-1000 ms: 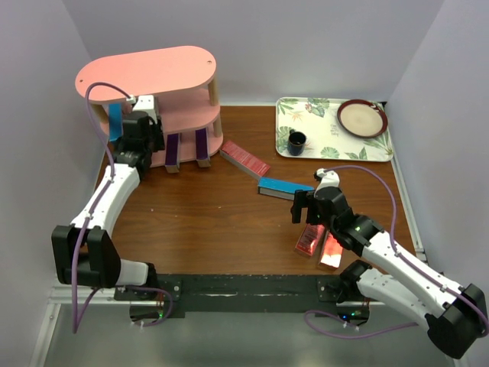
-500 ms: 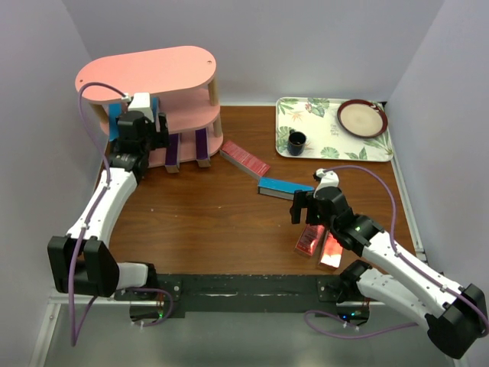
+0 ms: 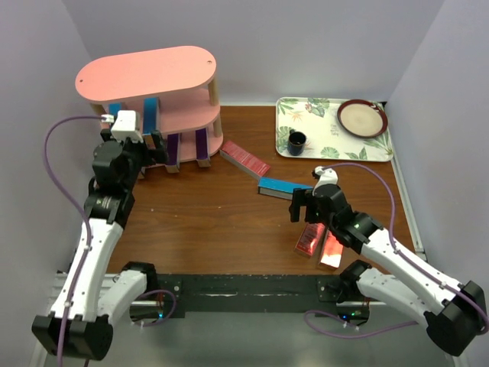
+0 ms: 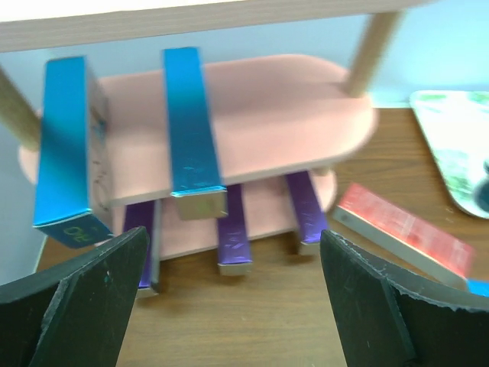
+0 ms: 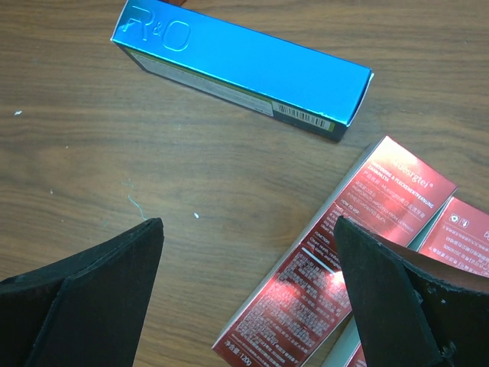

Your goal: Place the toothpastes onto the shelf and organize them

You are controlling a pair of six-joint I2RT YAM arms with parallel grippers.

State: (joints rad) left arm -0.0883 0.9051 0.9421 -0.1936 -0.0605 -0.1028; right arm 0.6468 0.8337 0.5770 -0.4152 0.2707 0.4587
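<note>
Progress: we are counting five toothpastes (image 4: 191, 130) on the ten-o'clock shelf (image 3: 145, 69), four on the desk (image 3: 206, 222), left gripper (image 4: 233, 248) and right gripper (image 5: 248, 225) released.

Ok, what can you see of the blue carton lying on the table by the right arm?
The blue carton is long, slim, glossy metallic, with embossed R&O lettering at one end and a barcode on its side near the other. It lies flat on the wooden table. Its left end nears a red carton; contact there is unclear.
</note>
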